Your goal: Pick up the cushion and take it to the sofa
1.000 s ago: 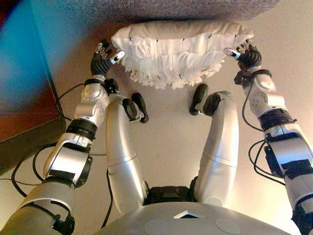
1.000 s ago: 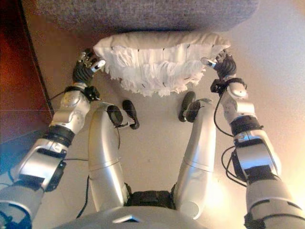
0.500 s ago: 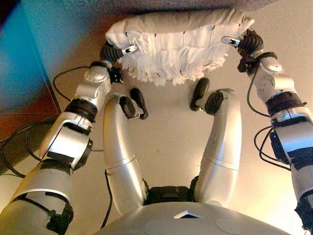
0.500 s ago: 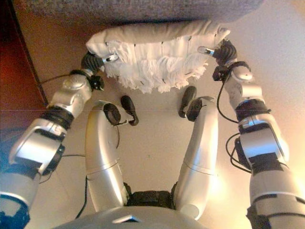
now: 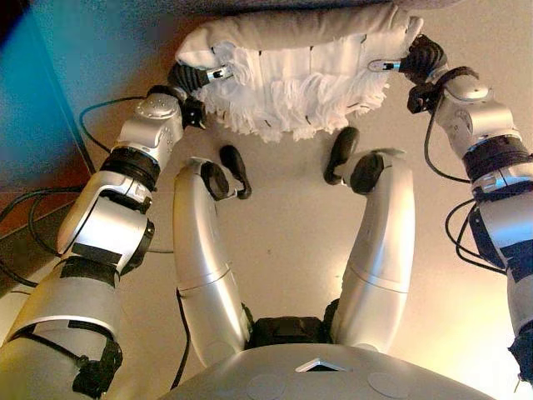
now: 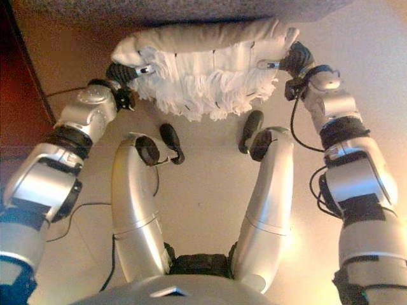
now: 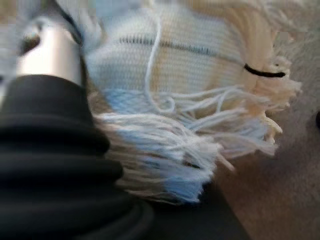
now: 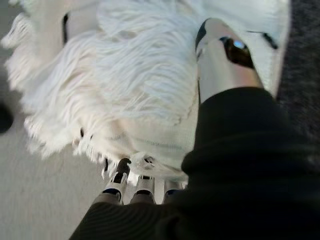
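White fringed cushion (image 5: 291, 71) resting on floor (image 5: 283, 242) between both open hands, against grey sofa (image 6: 191, 9) front edge; left hand (image 5: 193, 77) open at left end, thumb on top; right hand (image 5: 410, 60) open at right end.

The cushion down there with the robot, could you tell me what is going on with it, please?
The robot is about to grasp a white fringed cushion between both hands, low in front of it. The left hand is open at one end and the right hand at the other, thumbs on the fringed face. The cushion sits right at the edge of the grey sofa, on the beige floor, not yet picked up.
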